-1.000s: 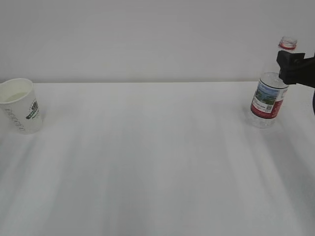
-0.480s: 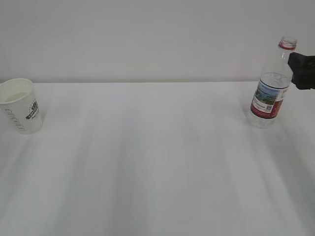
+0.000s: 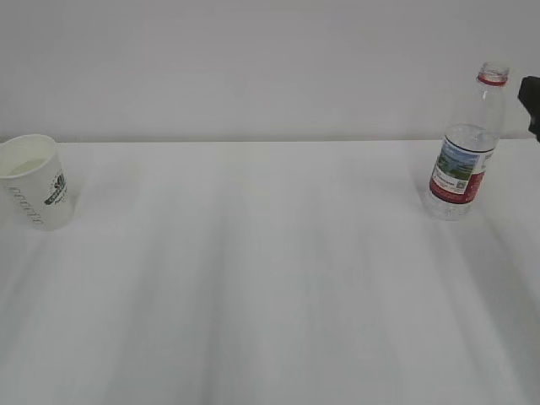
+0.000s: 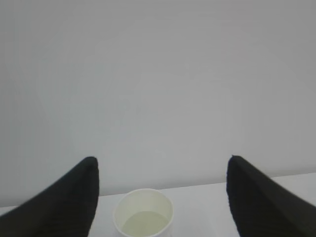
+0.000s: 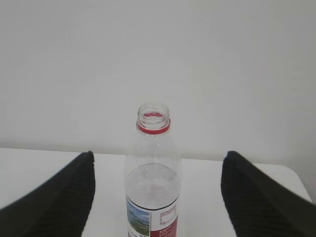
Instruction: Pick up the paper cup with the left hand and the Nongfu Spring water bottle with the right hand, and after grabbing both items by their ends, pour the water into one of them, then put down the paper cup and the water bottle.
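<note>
The small white tapered paper cup [image 3: 34,181] with a dark green logo and grey lettering on its side stands upright at the far left of the plain white tabletop [image 3: 270,278], close to the back edge where the tabletop meets a pale wall [image 3: 253,67]. Well apart from the cup, across the whole width of the tabletop, the clear ribbed plastic Nongfu Spring water bottle [image 3: 464,148] with a red neck ring and a red label showing a blue-green landscape stands upright and uncapped, taller than the cup. In the left wrist view the cup [image 4: 143,213] sits low between the two black fingers [image 4: 74,197] of the left hand [image 4: 163,197], which is spread wide and touches nothing; a pale liquid surface, the water [image 4: 143,223], shows inside the cup. In the right wrist view the bottle [image 5: 153,182] stands centred between the black fingers [image 5: 256,197] of the right hand [image 5: 157,195], which is likewise spread wide with clear gaps on both sides of the bottle. In the exterior view only a dark corner of the right hand [image 3: 531,97] shows, just beside the bottle's neck, apart from it.
</note>
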Controlling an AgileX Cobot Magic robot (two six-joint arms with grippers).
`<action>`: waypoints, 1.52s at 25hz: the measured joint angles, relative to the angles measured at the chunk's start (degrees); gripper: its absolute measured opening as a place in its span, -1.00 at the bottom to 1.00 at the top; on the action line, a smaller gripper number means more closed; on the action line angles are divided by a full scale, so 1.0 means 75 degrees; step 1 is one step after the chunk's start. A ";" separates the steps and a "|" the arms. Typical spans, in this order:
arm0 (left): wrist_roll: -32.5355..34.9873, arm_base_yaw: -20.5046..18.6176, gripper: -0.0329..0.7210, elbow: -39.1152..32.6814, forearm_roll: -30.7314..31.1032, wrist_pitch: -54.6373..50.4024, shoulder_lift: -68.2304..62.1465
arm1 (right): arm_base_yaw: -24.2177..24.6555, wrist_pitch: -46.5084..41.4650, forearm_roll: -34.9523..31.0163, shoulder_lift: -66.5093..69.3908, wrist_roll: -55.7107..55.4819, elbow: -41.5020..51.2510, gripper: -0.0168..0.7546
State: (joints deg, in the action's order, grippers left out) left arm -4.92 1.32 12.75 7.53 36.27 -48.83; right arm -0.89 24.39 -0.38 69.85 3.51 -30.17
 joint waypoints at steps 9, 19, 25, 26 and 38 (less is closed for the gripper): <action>0.0000 0.0000 0.65 -0.0006 0.0000 -0.0423 0.0464 | 0.0000 -0.1085 0.0280 -0.1107 0.0000 0.0000 0.58; -0.0016 0.0000 0.65 0.0219 0.0000 -0.1220 0.0995 | 0.0000 -0.2628 0.0315 -0.2192 0.0000 0.0029 0.58; -0.0016 0.0000 0.64 0.0553 0.0005 -0.2017 0.1432 | 0.0000 -0.3252 0.0315 -0.2771 0.0000 0.0029 0.58; -0.0016 0.0000 0.64 0.0591 0.0005 -0.2185 0.1507 | 0.0000 -0.3401 0.0315 -0.2862 0.0000 0.0029 0.58; -0.0016 0.0000 0.64 0.1198 0.0005 -0.4389 0.2451 | 0.0000 -0.5056 0.0315 -0.4008 0.0118 0.0044 0.58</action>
State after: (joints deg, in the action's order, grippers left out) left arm -5.04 1.32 21.73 7.57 3.35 -30.45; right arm -0.89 -13.53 1.98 39.80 4.40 -29.84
